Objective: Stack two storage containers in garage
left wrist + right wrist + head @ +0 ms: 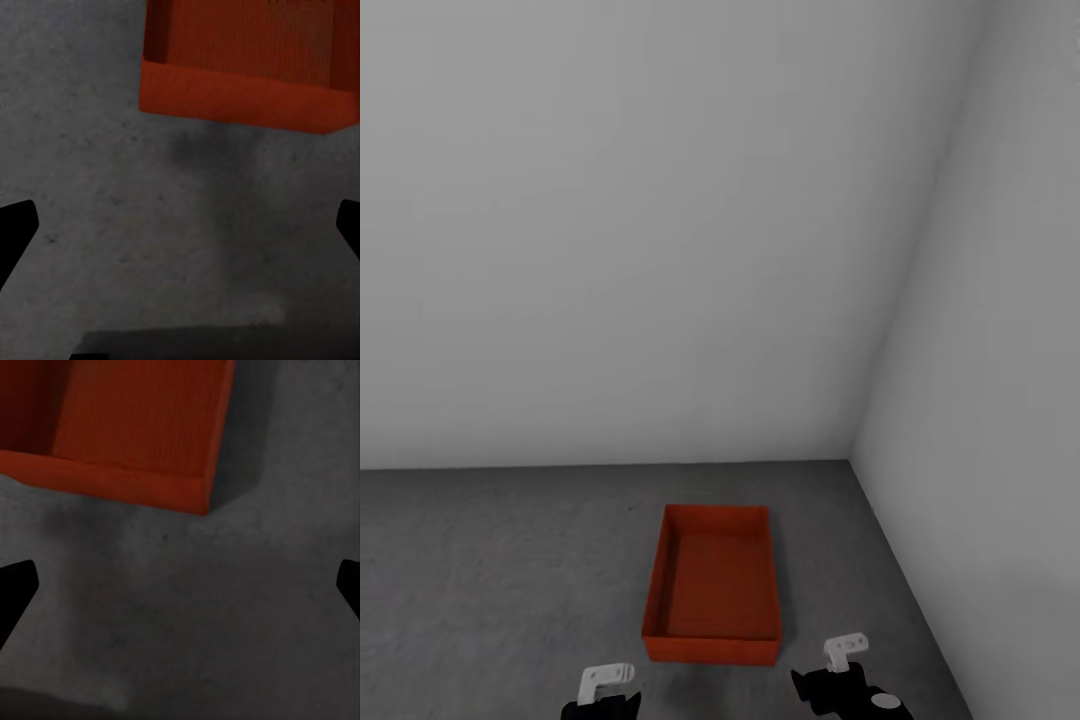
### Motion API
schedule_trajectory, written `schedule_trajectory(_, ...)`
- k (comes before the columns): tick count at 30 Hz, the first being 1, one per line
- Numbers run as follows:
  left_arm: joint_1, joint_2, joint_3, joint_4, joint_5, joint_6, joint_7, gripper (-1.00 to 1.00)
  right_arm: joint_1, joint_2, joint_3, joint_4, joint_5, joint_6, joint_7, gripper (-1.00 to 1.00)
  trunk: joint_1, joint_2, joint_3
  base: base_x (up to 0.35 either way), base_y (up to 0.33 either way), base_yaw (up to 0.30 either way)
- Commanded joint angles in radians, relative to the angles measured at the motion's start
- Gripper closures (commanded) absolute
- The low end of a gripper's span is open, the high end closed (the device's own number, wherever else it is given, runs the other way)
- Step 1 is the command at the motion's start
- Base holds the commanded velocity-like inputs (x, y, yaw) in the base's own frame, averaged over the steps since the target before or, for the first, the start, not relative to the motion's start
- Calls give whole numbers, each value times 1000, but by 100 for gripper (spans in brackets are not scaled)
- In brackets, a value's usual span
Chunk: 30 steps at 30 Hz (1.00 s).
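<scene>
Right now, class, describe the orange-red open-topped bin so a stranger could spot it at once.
Find the corner where two white walls meet the dark grey speckled concrete floor. Just before it sits the orange-red rectangular open-topped bin, thin-walled and empty. It is the floor's single coloured thing.

I look into a bare corner where two plain white walls [660, 230] meet, the right-hand one [1000, 400] angling toward me. Below lies a dark grey, speckled concrete floor [500, 560], evenly and softly lit, with faint darker smudges.
</scene>
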<state>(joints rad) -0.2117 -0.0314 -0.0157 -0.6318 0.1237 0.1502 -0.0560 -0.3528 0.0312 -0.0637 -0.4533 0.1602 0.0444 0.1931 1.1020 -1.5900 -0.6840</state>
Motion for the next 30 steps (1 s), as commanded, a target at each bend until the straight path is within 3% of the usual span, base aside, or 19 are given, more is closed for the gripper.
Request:
schedule_trajectory(1,0,0,-1,-2,10,6,-1,-100,0,1,-7,-2,10,5,6,-100,-4,7,4,-109,0,0)
schedule_trajectory(30,0,-2,-1,-2,8,6,-1,-100,0,1,-7,-2,10,4,5,-100,-115,210,142,-318,0,0)
